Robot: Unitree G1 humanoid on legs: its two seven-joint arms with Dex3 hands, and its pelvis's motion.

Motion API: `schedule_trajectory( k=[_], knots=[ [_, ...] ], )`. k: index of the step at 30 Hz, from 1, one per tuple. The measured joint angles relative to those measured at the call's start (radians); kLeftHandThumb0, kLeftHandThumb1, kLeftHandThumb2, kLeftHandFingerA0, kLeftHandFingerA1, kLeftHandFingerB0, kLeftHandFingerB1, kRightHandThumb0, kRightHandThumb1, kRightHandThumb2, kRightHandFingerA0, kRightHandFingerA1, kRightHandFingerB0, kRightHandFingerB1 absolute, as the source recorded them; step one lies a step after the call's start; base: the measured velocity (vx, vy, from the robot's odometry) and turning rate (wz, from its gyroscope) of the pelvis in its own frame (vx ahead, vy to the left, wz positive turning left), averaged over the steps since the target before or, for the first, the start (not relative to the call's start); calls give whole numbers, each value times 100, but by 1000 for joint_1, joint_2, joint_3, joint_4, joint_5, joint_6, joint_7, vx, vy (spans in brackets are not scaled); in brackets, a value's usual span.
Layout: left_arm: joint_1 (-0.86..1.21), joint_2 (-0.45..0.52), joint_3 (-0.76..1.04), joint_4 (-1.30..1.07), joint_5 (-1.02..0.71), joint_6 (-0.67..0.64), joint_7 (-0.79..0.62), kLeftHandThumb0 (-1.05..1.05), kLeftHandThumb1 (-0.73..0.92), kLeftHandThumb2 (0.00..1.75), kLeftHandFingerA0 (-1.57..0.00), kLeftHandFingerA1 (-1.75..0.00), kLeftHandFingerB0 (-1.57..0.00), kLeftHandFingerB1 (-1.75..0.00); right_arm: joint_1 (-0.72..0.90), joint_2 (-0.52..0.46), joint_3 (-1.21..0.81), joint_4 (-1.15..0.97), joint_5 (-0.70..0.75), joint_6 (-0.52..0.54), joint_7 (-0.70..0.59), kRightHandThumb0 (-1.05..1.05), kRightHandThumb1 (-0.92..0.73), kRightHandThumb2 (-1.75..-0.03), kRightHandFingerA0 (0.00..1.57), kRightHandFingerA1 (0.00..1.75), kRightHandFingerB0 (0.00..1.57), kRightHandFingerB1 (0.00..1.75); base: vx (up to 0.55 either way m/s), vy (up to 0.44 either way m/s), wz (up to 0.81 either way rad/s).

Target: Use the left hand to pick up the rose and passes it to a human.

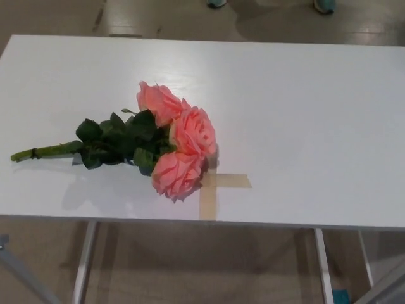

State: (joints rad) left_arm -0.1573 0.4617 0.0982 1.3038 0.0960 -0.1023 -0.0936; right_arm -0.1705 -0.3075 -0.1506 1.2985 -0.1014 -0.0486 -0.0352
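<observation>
nothing grasped yet: rose (171,142) lying flat on the white worktop (304,114), a small bunch of three pink blooms with dark leaves (117,142) behind them and a green stem (44,152) running out away from the blooms toward the left edge. lowest bloom touching the tan tape cross (212,187), the other two just above it, only the lowest near the front edge. neither hand in view, so no telling whether fingers are spread or closed, nor how far either hand stands from the rose; stem end simply on the robot's left side, which suits the left hand. best to reach in from the left and come down over the bare stem, between its tip and the leaves, well clear of the blooms to spare the petals. fingers spread wide first, then closed across the stem, not along it, since it is thin and lies flat against the worktop and could roll or slip. lift level afterward, blooms likely heavier than the stem end and apt to droop. feet of a person (326,5) just visible beyond the far edge, probably the side for handing over.
</observation>
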Motion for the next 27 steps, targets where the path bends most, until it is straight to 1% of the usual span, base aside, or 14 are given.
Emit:
schedule_trajectory(
  k=[10,12,13,15,16,17,18,19,20,27],
  knots=[
    [0,0,0,6,1,-21,-18,-45,54,56,-58,-40,-35,-32,1,0,-4,16,1,-10,-5,-53,-78,-64,54,55,33,31,0,0,0],
    [-1,1,1,4,0,-25,-27,-47,52,56,-57,-40,-33,-32,1,0,-4,17,0,-11,-6,-53,-78,-64,54,56,33,31,0,0,0],
    [-1,1,2,4,0,-26,-30,-50,49,56,-60,-41,-29,-31,0,0,-4,17,0,-11,-7,-53,-78,-64,54,56,33,31,0,0,0],
    [-4,10,0,-15,0,-35,-54,-50,51,56,-58,-40,-30,-31,-2,1,-2,17,0,-11,-8,-53,-78,-64,54,56,33,31,0,0,0],
    [0,19,-4,-34,0,-43,-72,-51,49,56,-51,-38,-29,-31,-3,2,0,17,-1,-11,-9,-53,-78,-64,54,56,33,31,0,0,0],
    [6,29,-8,-53,0,-51,-87,-51,49,56,-51,-38,-29,-31,-3,2,1,18,-1,-12,-9,-53,-78,-64,54,56,33,31,0,0,0],
    [17,43,-12,-80,0,-61,-106,-52,49,55,-46,-37,-30,-31,-4,2,2,18,-1,-12,-9,-53,-78,-64,54,56,34,31,0,0,0],
    [27,54,-15,-102,0,-70,-121,-60,41,71,-39,-45,-26,-39,-4,2,2,18,-1,-12,-9,-53,-78,-64,54,56,34,31,0,0,0],
    [37,63,-17,-123,-1,-77,-133,-54,47,54,-40,-35,-33,-31,-4,2,3,18,-1,-12,-9,-53,-78,-64,54,56,34,32,0,0,0],
    [254,133,14,-432,-36,-144,-238,-55,43,55,-40,-36,-37,-33,-3,3,11,18,-3,-12,-9,-53,-78,-64,53,55,32,31,0,0,0]
  ],
)
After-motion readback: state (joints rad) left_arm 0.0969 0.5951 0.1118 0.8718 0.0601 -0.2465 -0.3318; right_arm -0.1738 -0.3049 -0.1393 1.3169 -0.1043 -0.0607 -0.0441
